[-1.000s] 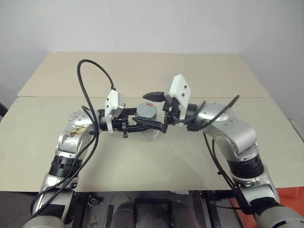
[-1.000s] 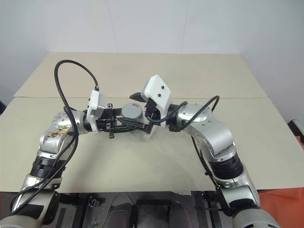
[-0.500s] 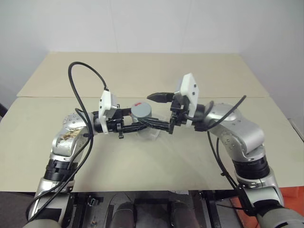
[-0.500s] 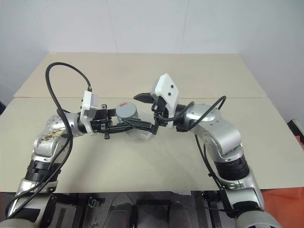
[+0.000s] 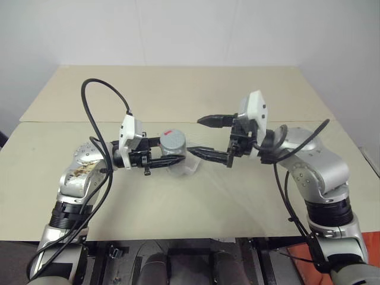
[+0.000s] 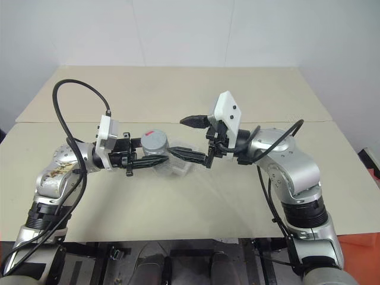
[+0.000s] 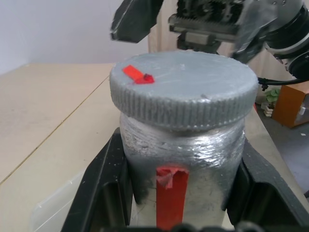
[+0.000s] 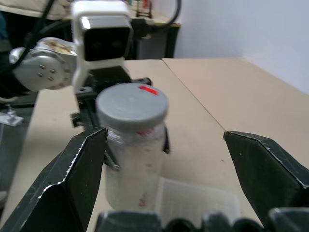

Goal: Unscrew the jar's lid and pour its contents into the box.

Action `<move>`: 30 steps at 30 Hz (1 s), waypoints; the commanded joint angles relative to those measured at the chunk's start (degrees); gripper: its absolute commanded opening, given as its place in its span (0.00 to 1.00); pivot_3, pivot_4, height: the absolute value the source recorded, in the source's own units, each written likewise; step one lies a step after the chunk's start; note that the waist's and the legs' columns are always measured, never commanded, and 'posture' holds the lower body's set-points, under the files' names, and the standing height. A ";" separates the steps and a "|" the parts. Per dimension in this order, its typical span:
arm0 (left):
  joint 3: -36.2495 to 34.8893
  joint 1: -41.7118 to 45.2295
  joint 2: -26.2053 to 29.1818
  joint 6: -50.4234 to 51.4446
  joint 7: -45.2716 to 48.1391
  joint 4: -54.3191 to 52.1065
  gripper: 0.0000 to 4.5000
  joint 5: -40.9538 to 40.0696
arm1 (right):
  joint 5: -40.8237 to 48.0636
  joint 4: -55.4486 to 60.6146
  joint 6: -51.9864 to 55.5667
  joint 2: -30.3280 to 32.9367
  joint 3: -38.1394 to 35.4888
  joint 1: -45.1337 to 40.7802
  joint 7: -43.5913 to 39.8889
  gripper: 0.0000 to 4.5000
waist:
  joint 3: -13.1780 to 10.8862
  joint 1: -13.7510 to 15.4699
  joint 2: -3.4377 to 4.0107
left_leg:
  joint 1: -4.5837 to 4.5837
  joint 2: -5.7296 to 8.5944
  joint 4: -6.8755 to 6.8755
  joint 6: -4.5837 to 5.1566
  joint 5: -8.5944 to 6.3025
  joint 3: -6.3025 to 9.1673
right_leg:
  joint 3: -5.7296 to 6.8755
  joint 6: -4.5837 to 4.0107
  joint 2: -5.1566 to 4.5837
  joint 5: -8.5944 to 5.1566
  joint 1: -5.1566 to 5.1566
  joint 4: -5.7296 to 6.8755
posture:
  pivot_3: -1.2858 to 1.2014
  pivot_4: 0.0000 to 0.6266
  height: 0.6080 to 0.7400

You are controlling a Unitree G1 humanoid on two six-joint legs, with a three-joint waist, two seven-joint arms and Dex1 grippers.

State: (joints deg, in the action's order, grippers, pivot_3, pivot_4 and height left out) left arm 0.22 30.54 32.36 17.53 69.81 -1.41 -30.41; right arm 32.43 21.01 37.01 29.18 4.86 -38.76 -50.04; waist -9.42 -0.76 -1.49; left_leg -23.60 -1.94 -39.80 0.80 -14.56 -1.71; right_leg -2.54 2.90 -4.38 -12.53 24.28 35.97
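Left claw (image 5: 155, 160) is clamped on the jar (image 7: 181, 159) body, held upright above the surface (image 5: 196, 205), grey lid (image 5: 173, 141) on top. Right claw (image 5: 211, 138) is wide open, just beside the lid, not touching. Box (image 8: 198, 200) sits under the jar. Jar prob light, slick plastic; grab the lid by its ribbed rim. Contents not visible imo.

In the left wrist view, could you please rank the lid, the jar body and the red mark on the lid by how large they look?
1. The lid and the jar body look alike; the jar is cut off below, so no ranking.
2. The red mark, by far the smallest.
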 commanded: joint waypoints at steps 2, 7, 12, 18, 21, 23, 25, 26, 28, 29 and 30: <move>0.23 2.14 -1.34 -1.27 -0.37 -0.20 0.45 0.16 | -1.24 1.51 -2.21 -2.95 1.91 -3.46 1.72 0.99 | 0.00 -0.03 0.00 | 0.01 0.00 -0.01 0.00 0.00 0.00 | 0.00 0.00 0.00 0.00 0.00 0.02 | 0.52 0.24 1.00; 0.33 3.00 -1.99 -1.56 -0.15 0.39 0.45 0.37 | -4.81 -1.26 -2.69 -5.99 5.17 -5.78 3.62 0.99 | 0.00 -0.04 0.00 | 0.01 0.01 0.00 0.00 0.00 -0.01 | 0.00 0.00 0.00 0.00 0.00 0.03 | 0.52 0.24 1.00; 0.13 2.77 -1.96 -1.44 0.10 0.04 0.45 0.34 | -8.95 -4.43 -4.01 -7.77 6.93 -7.02 5.45 0.99 | 0.00 0.03 0.00 | 0.00 0.01 -0.01 -0.01 0.00 -0.01 | 0.01 0.00 0.00 0.00 0.01 0.03 | 0.52 0.24 1.00; -0.25 2.28 -1.47 -1.39 0.23 -0.32 0.45 0.30 | -8.53 -5.49 -3.40 -7.33 4.33 -6.51 5.69 0.99 | 0.00 0.02 0.00 | -0.01 0.01 0.00 0.00 0.00 -0.01 | 0.01 0.00 0.00 0.00 0.01 0.06 | 0.52 0.24 1.00; -0.37 2.10 -1.18 -1.40 0.36 -0.36 0.45 0.31 | -7.78 -4.98 -3.11 -6.45 3.24 -5.84 5.39 0.99 | 0.00 0.02 0.00 | 0.00 0.01 -0.01 0.00 0.00 -0.01 | 0.01 0.00 0.00 0.00 0.01 0.04 | 0.52 0.24 1.00; -0.40 2.00 -0.93 -1.32 0.57 -0.38 0.45 0.22 | -7.16 -4.44 -2.84 -5.76 2.59 -5.24 5.19 0.99 | 0.00 0.02 0.00 | 0.00 0.01 -0.01 0.00 0.00 -0.01 | 0.01 0.00 0.00 0.00 0.01 0.04 | 0.52 0.24 1.00; -0.44 1.99 -0.67 -1.31 0.77 -0.24 0.45 0.17 | -6.70 -3.96 -2.95 -4.85 2.13 -4.48 4.73 0.99 | 0.00 0.03 0.00 | 0.00 0.01 0.00 -0.01 0.00 0.00 | 0.01 0.00 0.00 0.00 0.01 0.03 | 0.52 0.24 1.00; -0.43 2.02 -0.53 -1.33 0.87 -0.16 0.45 0.17 | -6.42 -3.77 -3.01 -4.43 1.89 -4.15 4.52 0.99 | 0.00 0.05 0.00 | -0.01 0.01 0.00 0.00 0.00 -0.01 | 0.01 0.00 0.00 0.00 0.01 0.04 | 0.52 0.24 1.00; -0.43 2.11 -0.33 -1.35 0.96 -0.03 0.45 0.14 | -6.00 -3.44 -3.15 -3.75 1.55 -3.69 4.27 0.99 | 0.00 0.02 0.00 | -0.01 0.01 0.00 0.00 0.00 -0.01 | 0.01 0.00 -0.01 0.00 0.00 0.03 | 0.52 0.24 1.00; -0.42 2.15 -0.26 -1.36 0.98 0.00 0.45 0.14 | -5.77 -3.28 -3.15 -3.47 1.38 -3.51 4.17 0.99 | 0.00 0.02 0.00 | -0.01 0.01 0.00 0.00 0.00 -0.01 | 0.01 0.00 -0.01 0.00 0.01 0.03 | 0.52 0.24 1.00; -0.44 2.18 -0.20 -1.38 0.99 0.02 0.45 0.13 | -5.46 -3.03 -3.23 -3.09 1.12 -3.17 3.88 0.99 | 0.00 0.02 0.00 | 0.00 0.01 -0.01 0.00 0.00 -0.01 | 0.01 0.00 0.00 0.00 0.01 0.03 | 0.52 0.24 1.00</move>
State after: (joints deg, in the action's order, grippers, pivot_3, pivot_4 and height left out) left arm 0.83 32.25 31.55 17.30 69.42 -0.21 -29.32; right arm 26.62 16.93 34.80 24.81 10.07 -41.89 -46.52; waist -9.42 -0.75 -1.49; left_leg -23.59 -1.93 -39.81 0.80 -14.56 -1.72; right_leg -2.53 2.89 -4.38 -12.53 24.29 36.00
